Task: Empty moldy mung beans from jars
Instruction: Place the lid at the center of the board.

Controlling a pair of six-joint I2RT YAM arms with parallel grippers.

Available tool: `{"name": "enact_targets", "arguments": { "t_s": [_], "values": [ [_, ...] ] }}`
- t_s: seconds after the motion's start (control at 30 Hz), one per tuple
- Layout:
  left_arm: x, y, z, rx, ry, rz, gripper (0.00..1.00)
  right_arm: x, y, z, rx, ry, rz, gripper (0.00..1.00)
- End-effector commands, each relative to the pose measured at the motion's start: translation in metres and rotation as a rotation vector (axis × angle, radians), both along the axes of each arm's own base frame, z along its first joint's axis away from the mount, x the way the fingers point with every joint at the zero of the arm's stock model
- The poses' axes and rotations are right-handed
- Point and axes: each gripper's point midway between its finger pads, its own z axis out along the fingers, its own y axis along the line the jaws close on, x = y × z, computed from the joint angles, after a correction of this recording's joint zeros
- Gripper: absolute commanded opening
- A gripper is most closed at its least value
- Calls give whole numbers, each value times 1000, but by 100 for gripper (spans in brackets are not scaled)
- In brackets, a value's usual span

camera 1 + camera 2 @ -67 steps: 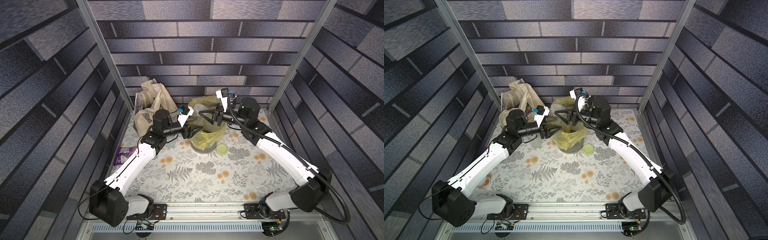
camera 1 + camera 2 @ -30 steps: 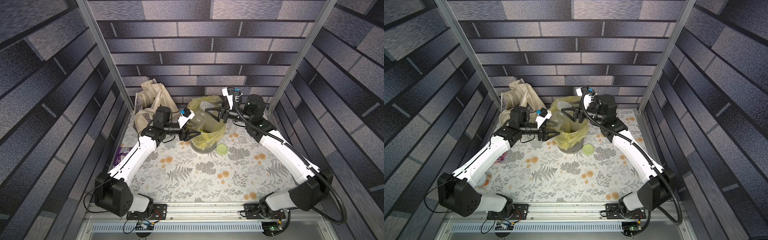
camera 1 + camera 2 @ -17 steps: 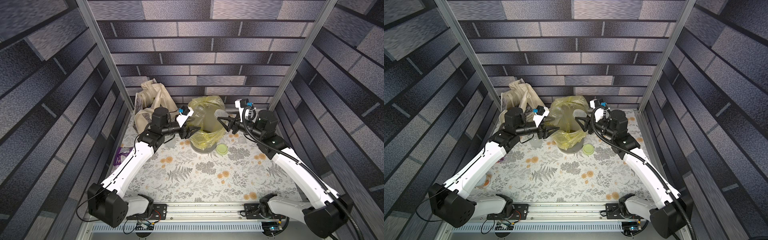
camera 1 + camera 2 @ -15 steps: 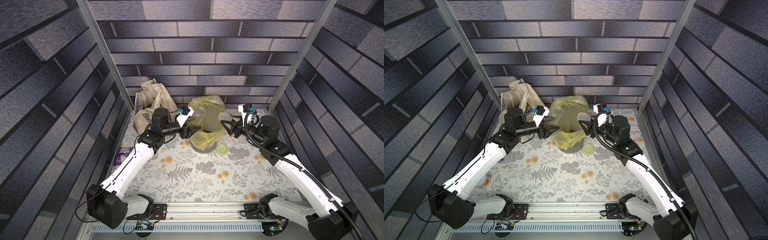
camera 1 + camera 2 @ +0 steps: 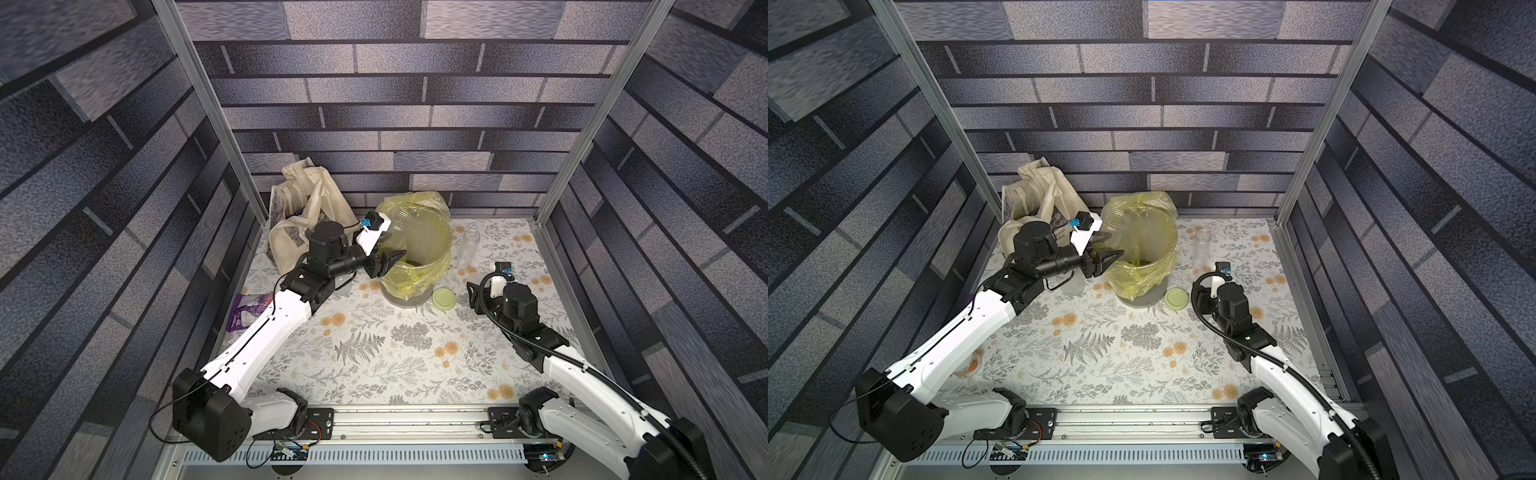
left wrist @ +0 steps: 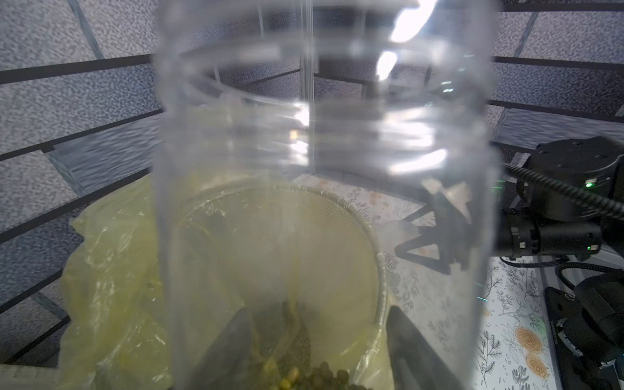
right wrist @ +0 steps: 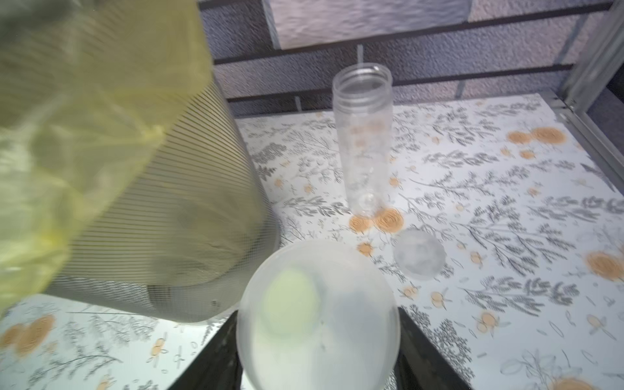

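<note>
Floral cloth [image 5: 374, 353]; left end effector [image 5: 390, 253] pinches clear jar [image 6: 320, 135], right end effector [image 7: 319, 341] frosted jar [image 7: 337, 297] lid.

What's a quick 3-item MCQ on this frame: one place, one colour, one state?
1. The lime-green lid lies:
A) on the table beside the bin's base
B) inside the bin
C) on top of the bin's rim

2. The bin's liner bag is:
A) black
B) yellow
C) blue

3. The left gripper is:
A) open and empty
B) shut on the lid
C) shut on a clear jar with mung beans inside

Answers:
1 A: both top views show the lid flat on the table next to the bin.
2 B: the bag draped over the rim is yellow.
3 C: the left wrist view shows the jar between the fingers, with beans at its near end.
</note>
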Motion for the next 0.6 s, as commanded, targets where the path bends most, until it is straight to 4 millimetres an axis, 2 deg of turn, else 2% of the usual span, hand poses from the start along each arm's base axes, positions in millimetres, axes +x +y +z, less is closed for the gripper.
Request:
{"name": "enact_targets", "arguments": {
  "t_s": [0.0, 0.3, 0.57],
  "values": [
    [-7, 2, 15, -28, -34, 18, 52, 16, -27, -7, -19, -43, -187, 43],
    [-13, -1, 15, -25, -37, 19, 52, 37, -39, -46, -44, -1, -325, 47],
    [-13, -3, 11, -20, -34, 17, 52, 31, -38, -84, 15, 118, -367, 49]
  ]
}}
